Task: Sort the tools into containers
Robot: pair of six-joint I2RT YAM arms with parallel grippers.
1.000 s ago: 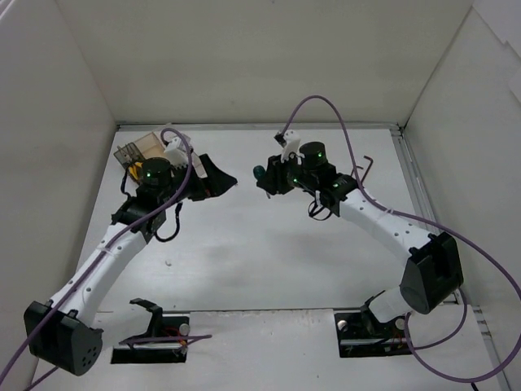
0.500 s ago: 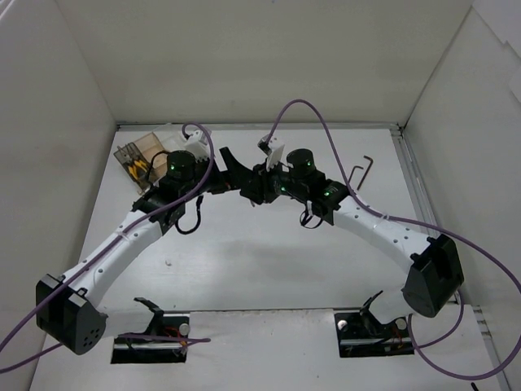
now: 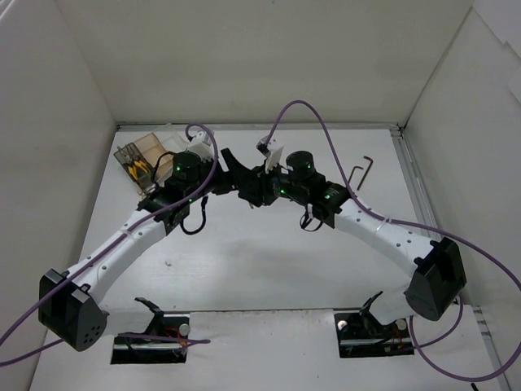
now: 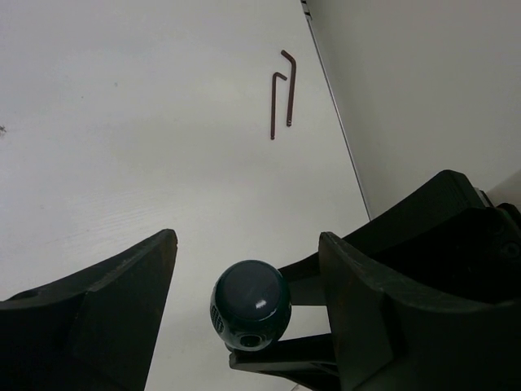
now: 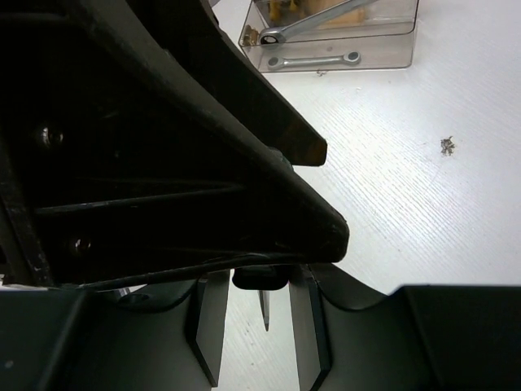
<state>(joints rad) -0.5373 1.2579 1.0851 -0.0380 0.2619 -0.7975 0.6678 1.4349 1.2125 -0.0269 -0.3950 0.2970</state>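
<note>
My right gripper is shut on the green-handled screwdriver, whose metal tip shows between its fingers. In the left wrist view the round dark green handle end sits between the jaws of my open left gripper, touching neither. Both grippers meet above mid-table in the top view, left and right. The clear organiser tray at the back left holds yellow-handled pliers and a slim silver wrench. A dark L-shaped hex key lies at the back right.
White walls enclose the table on three sides. Purple cables loop over both arms. Black base mounts sit at the near edge. A small speck of debris lies on the table near the tray.
Both arms swung toward each other to mid-table. The left gripper came away from the tray and now brackets the screwdriver handle that the right gripper carried leftward.
</note>
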